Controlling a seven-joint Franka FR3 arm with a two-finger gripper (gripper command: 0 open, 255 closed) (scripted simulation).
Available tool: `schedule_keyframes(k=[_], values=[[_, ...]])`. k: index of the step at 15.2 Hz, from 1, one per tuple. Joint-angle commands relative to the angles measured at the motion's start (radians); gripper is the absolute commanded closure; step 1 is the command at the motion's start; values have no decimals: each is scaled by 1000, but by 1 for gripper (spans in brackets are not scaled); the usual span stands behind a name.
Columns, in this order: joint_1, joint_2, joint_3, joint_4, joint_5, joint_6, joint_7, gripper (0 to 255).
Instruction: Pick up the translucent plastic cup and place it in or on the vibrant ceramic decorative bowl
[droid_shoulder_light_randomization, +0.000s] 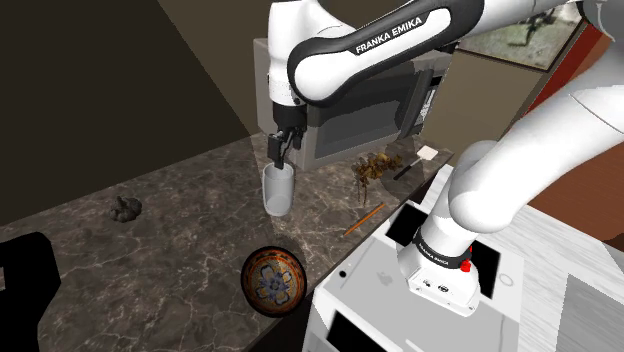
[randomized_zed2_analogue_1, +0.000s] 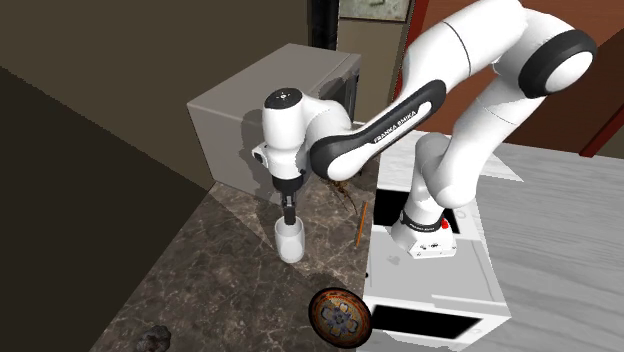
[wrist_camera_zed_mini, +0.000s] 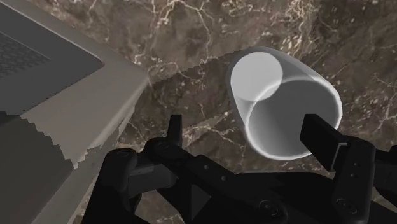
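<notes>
At the shoulder view's left, a small dark lump (droid_shoulder_light_randomization: 126, 209) was seen on the dark marbled counter (droid_shoulder_light_randomization: 190, 240), well apart from everything else. Next along, the round bowl (droid_shoulder_light_randomization: 273, 279), brown-rimmed with a blue and white pattern inside, was found near the counter's front edge, just beside the white stand (droid_shoulder_light_randomization: 380, 290).

Farther back, the pale see-through cup (droid_shoulder_light_randomization: 277, 190) was seen standing upright on the counter, mouth up. It was set apart from the bowl and placed in front of the grey microwave (randomized_zed2_analogue_1: 240, 120). And there it was: the black gripper (droid_shoulder_light_randomization: 283, 150) was hung straight over the cup, pointed down, with its fingertips brought to the level of the rim.

In the wrist view the fingers were shown spread apart. One finger (wrist_camera_zed_mini: 321, 140) was laid across the cup's rim. The other (wrist_camera_zed_mini: 174, 130) was kept outside the wall, with bare counter seen between it and the cup. So the cup was not clasped. The microwave's grey corner was seen close beside the outer finger.

Further toward the shoulder view's right, a brown tangle of dried twigs (droid_shoulder_light_randomization: 372, 168) was noted on the counter. An orange pencil (droid_shoulder_light_randomization: 364, 219) was seen lying nearer the stand. Last, a white-headed spatula was seen at the far end of the counter.
</notes>
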Motion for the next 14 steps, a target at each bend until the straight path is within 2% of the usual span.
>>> schedule_keyframes(k=[1, 8, 14], values=[[2, 39, 15, 2, -4, 39, 20, 0], [-4, 94, 23, -44, -17, 139, 31, 0], [-4, 94, 23, -44, -17, 139, 31, 0]])
